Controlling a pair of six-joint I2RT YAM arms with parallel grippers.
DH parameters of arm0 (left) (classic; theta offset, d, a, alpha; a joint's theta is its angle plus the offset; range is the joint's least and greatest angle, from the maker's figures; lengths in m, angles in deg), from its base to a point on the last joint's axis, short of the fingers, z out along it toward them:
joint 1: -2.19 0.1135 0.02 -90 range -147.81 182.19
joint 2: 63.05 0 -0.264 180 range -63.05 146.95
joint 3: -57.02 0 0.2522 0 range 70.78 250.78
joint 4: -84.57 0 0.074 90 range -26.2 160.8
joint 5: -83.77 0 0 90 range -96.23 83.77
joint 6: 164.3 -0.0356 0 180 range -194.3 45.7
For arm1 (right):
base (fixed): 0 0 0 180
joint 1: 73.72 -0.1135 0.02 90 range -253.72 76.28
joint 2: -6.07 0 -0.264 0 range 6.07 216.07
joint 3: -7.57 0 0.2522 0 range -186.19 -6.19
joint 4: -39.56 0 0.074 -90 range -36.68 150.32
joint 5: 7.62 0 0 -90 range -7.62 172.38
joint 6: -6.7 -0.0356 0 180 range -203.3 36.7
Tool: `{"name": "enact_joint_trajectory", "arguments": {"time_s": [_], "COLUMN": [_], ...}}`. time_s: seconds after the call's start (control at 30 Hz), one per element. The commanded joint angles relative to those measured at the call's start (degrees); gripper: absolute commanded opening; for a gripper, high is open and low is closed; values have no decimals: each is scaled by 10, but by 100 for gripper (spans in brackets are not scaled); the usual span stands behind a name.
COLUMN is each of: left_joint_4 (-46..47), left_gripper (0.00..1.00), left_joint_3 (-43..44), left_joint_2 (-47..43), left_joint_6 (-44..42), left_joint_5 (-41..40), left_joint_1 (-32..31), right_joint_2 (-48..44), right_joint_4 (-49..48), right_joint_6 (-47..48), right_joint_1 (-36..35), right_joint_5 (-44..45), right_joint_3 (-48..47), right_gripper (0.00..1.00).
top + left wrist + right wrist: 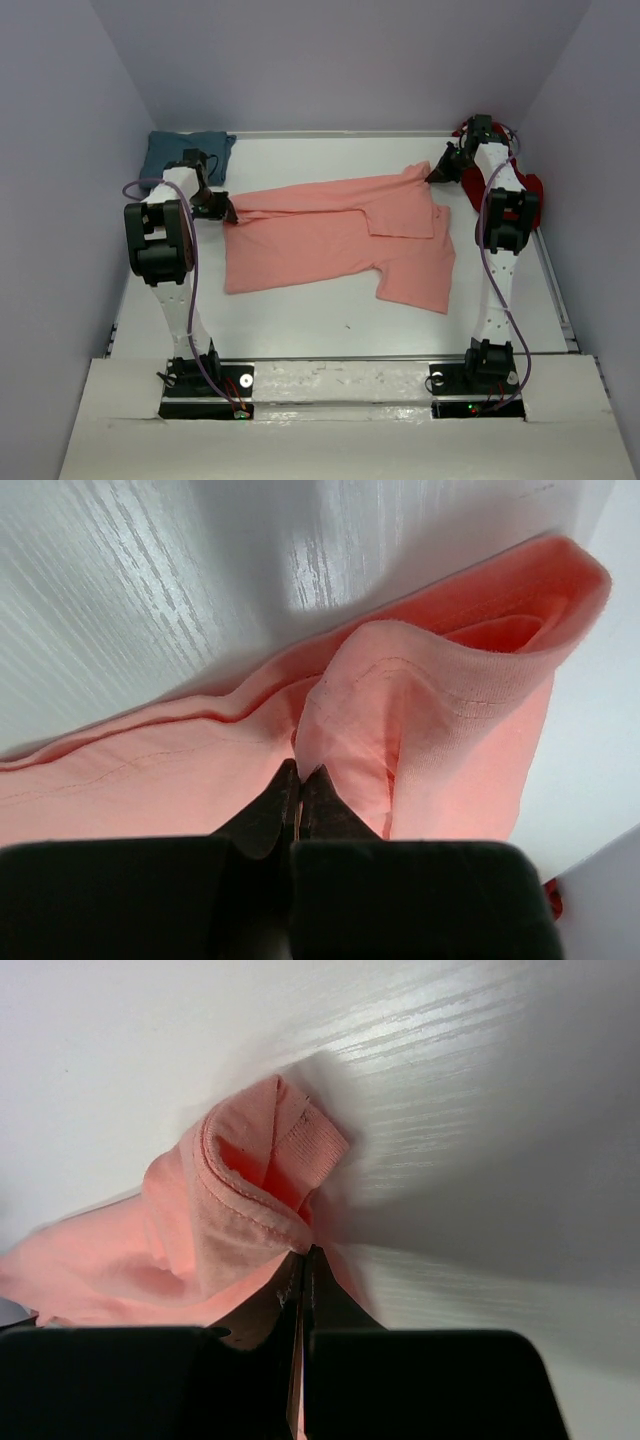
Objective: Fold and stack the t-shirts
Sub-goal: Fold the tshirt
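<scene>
The salmon-pink t-shirt (335, 240) lies spread across the middle of the white table, partly folded. My left gripper (226, 210) is shut on its left edge; in the left wrist view the fingertips (300, 772) pinch a bunched fold of pink cloth (420, 710). My right gripper (437, 174) is shut on the shirt's far right corner, where the tips (306, 1254) clamp a rolled hem (240, 1200). The teal t-shirt (185, 152) lies folded at the far left corner. The dark red t-shirt (528, 185) lies at the far right, mostly hidden behind my right arm.
Purple walls close in the table on the left, back and right. A raised white ledge (340, 400) runs along the near edge, where both arm bases are bolted. A cable loops beside each arm.
</scene>
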Motion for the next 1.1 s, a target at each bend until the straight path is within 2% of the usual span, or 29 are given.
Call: {"name": "enact_joint_trajectory", "arguments": {"time_s": [0.0, 0.43, 1.07], "left_joint_4": [-24, -23, -45], "left_gripper": [0, 0, 0], "left_joint_3": [-11, -50, -54], "left_joint_2": [-31, -54, -88], "left_joint_6": [-11, -37, -61], "left_joint_5": [-8, -7, 7], "left_joint_1": [7, 27, 36], "right_joint_2": [8, 26, 42], "right_joint_4": [-22, -24, -34], "right_joint_6": [-2, -13, -27], "right_joint_1": [4, 15, 25], "right_joint_5": [-5, -6, -9], "right_joint_3": [-42, -71, -99], "right_gripper": [0, 0, 0]}}
